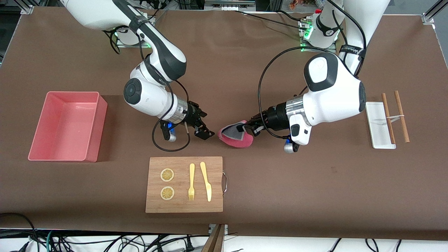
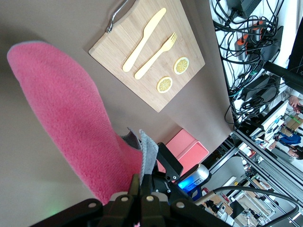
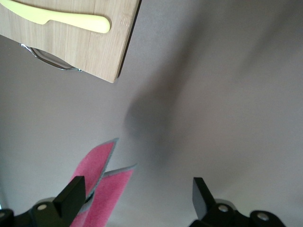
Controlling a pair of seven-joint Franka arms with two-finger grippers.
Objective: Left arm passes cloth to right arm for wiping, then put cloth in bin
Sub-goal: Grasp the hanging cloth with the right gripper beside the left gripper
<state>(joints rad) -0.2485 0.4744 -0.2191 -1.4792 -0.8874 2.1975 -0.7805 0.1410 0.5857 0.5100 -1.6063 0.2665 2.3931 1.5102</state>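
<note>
Holding the small soft magenta-red cloth with its grey underside (image 1: 235, 136) at mid-frame, the left claw (image 1: 249, 126) is clamped on one end, the rest drooping over the brown worktop (image 1: 315, 182). Facing it, the right claw (image 1: 204, 128) hangs with fingers spread apart, just short of the fabric. I'd judge the handover about to happen; wiping and dropping into the pink rectangular plastic bin (image 1: 92, 131), at frame left, remain.
</note>
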